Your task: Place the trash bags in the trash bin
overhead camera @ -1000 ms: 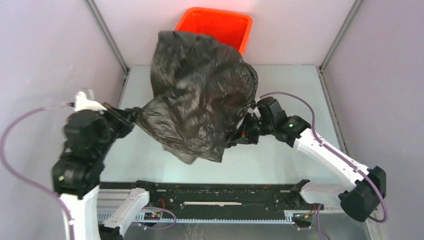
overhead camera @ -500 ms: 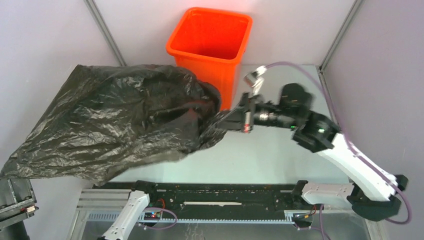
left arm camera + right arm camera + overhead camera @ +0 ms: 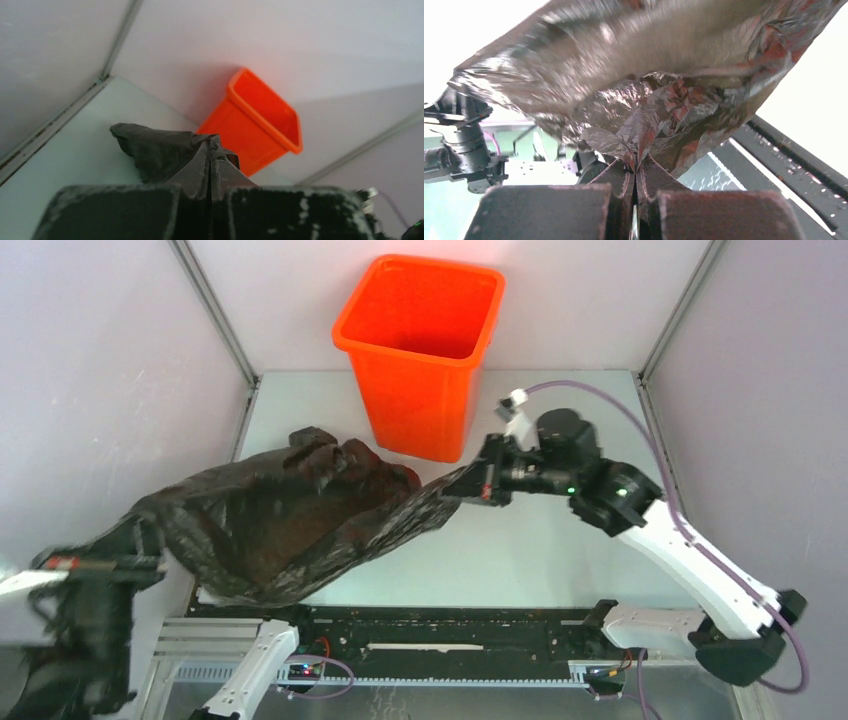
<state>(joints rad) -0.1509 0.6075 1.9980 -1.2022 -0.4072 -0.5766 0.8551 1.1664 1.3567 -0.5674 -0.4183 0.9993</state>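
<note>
The black trash bag (image 3: 290, 525) hangs stretched between my two grippers, in front of and left of the orange trash bin (image 3: 420, 340). The bin stands upright at the back of the table, open and with nothing showing inside. My left gripper (image 3: 148, 560) is at the near left, blurred, shut on the bag's left end; its wrist view shows the fingers pinching film (image 3: 211, 156), with the bin (image 3: 255, 125) beyond. My right gripper (image 3: 468, 485) is shut on the bag's right corner, in front of the bin. Its wrist view shows the pinch (image 3: 636, 167) under the billowing bag (image 3: 649, 75).
A black rail (image 3: 450, 625) runs along the table's near edge. Grey walls with metal frame posts (image 3: 215, 315) close in the left, back and right sides. The left arm (image 3: 464, 145) shows in the right wrist view, under the bag.
The left arm has swung up toward the near left. The bag has gone from a wide raised spread to a narrower stretch. The right gripper has risen.
</note>
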